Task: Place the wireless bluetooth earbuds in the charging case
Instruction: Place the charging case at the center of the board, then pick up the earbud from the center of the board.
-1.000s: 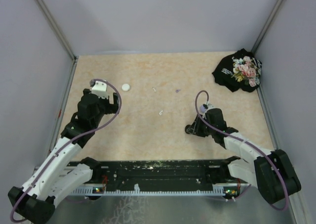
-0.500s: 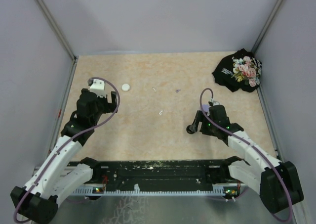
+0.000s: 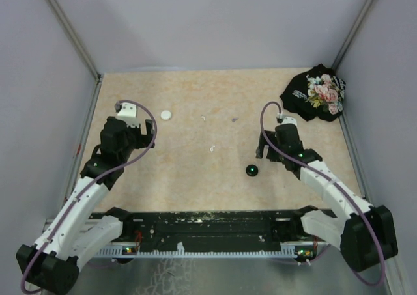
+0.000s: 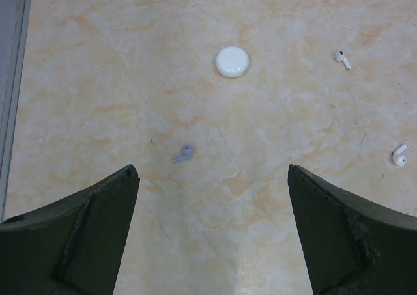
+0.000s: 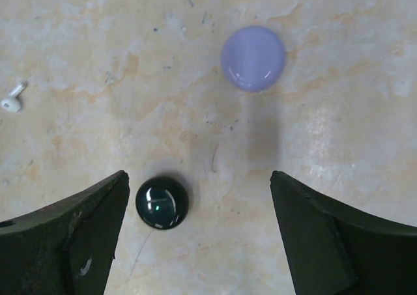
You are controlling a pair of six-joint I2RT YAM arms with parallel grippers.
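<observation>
On the beige marbled tabletop the earbuds lie loose, none of them in a case. The left gripper hovers over the left side with its jaws spread wide and nothing between them. Below it a purple earbud lies on bare table, and the white round case sits farther out. To the right of that case lie a white earbud and, nearer the arms, a second white earbud, well apart from each other. The right gripper also stands wide and holds nothing. The black round case, with a green light on top, rests on the table near one finger, apart from it. The lavender round case lies beyond, apart from the black one. A black floral cloth is bunched in the far right corner.
</observation>
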